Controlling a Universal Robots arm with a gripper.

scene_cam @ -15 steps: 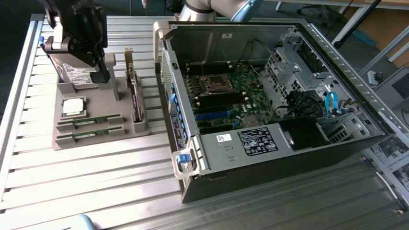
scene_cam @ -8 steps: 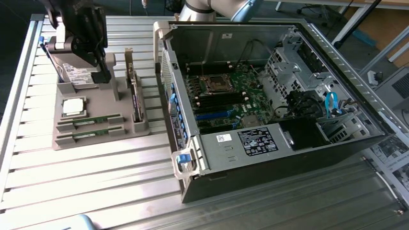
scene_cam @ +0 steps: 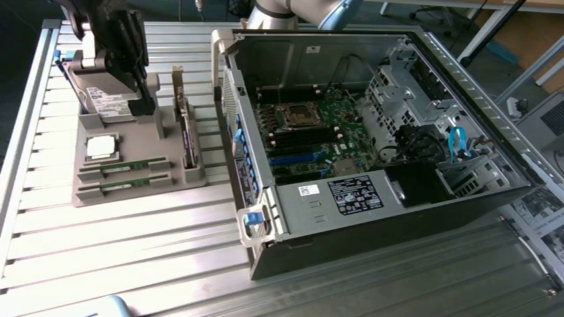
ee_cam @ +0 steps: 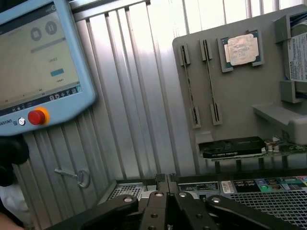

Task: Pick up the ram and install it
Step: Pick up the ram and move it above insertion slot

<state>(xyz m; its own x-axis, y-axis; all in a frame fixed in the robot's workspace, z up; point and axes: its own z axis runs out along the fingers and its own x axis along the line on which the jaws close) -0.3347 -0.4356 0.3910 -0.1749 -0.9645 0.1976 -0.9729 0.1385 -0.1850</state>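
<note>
The gripper (ee_cam: pixel 166 178) has its jaws pressed together with nothing between them, above the table beside the computer case (ee_cam: pixel 268 188). The ram (ee_cam: pixel 188 86) (two thin sticks standing on edge) sits well apart from the gripper, in slots of the grey tray (ee_cam: pixel 240 110) beyond the case. Past the sticks lies the processor (ee_cam: pixel 242 49). Nearer the gripper is a graphics card (ee_cam: pixel 232 147).

Ram sticks (scene_cam: pixel 123 166): two. Processor (scene_cam: pixel 102 146): one; hard drive (scene_cam: pixel 110 102): one; graphics card (scene_cam: pixel 187 135): one; grey tray (scene_cam: pixel 145 148): one. Open computer case (scene_cam: pixel 370 132): one; teach pendant (ee_cam: pixel 38 62): one.
</note>
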